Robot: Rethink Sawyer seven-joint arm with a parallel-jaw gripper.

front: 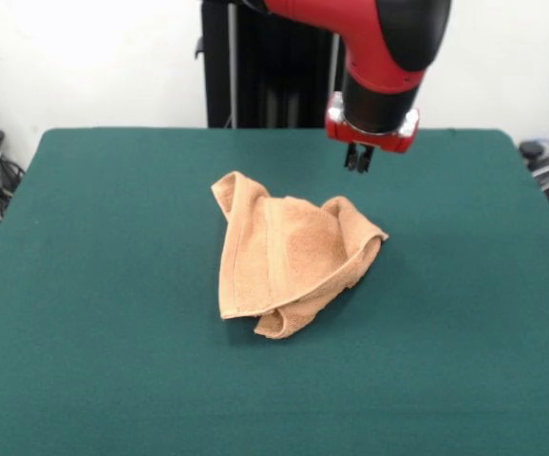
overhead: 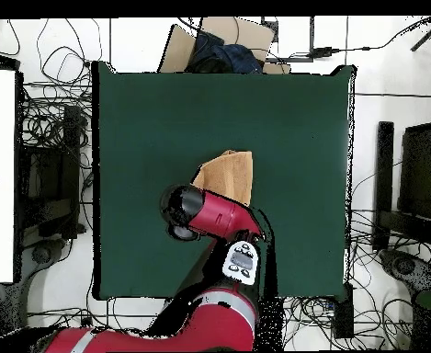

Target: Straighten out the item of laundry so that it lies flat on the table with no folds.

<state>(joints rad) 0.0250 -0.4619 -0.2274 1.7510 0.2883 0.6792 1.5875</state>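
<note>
Above the table (front: 85, 285) hung the gripper (front: 358, 160), fingers seemingly pressed together, empty; grabbing the towel (front: 289, 252) through both layers might deepen its folds.

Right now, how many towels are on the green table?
1. A single crumpled peach-orange towel lies near the middle of the table, folded over itself, with the pincer hanging above the table just behind it. Nothing else sits on the cloth.
</note>
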